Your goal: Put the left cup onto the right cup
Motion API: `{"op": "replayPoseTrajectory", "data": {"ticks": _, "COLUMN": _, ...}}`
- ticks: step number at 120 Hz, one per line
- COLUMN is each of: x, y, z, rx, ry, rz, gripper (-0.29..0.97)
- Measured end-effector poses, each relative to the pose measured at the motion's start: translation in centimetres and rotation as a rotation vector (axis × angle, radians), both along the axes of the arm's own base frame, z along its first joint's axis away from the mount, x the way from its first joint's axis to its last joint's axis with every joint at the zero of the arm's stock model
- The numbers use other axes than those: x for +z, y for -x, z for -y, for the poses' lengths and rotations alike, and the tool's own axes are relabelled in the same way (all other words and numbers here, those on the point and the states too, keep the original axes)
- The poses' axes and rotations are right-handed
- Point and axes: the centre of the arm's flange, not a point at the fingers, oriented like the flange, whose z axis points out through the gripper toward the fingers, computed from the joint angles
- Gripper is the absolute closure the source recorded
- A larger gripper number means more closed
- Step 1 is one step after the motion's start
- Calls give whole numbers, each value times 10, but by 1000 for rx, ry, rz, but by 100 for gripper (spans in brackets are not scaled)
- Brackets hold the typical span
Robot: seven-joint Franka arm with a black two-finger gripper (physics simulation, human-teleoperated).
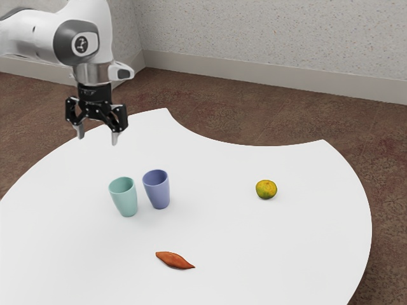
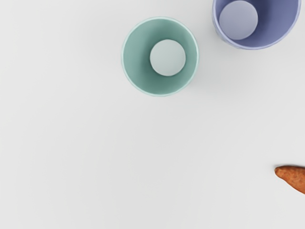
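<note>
- Currently the black gripper (image 1: 97,136) hangs in the air above the table's far edge, its 2 fingers spread wide and holding nothing.
- The teal cup (image 1: 123,196) stands upright on the smooth white table (image 1: 286,254), below the gripper and well apart from it; it is a plain tapered tumbler, wider at the rim than at the base.
- Just beside it, toward the exterior view's right, stands the lavender cup (image 1: 156,189), the same tapered shape; the 2 cups are close but do not touch.
- From the wrist view, the teal cup (image 2: 160,57) shows a round open mouth, glossy inner walls and a pale flat bottom; the lavender cup (image 2: 255,24) is cut off at the frame's edge.
- An orange-brown sweet potato (image 1: 175,260), spindle-shaped with pointed ends, lies flat on the table nearer the camera than the cups; its blunt tip (image 2: 291,177) shows in the wrist view.
- A round, dimpled yellow-green citrus fruit (image 1: 266,189) sits well apart, toward the exterior view's right.
- The floor (image 1: 267,114) is mottled brown, and the wall (image 1: 286,32) is speckled grey.
</note>
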Motion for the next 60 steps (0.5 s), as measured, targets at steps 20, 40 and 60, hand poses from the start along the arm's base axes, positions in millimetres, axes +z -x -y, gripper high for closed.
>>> {"op": "replayPoseTrajectory", "data": {"ticks": 20, "x": -41, "y": -1, "z": 6, "rx": -26, "ry": -11, "rz": 9, "gripper": 0}}
{"op": "replayPoseTrajectory", "data": {"ticks": 40, "x": -69, "y": -11, "z": 17, "rx": -61, "ry": -15, "rz": 66, "gripper": 0}}
{"op": "replayPoseTrajectory", "data": {"ticks": 60, "x": -83, "y": -36, "z": 15, "rx": -74, "ry": -15, "rz": 111, "gripper": 0}}
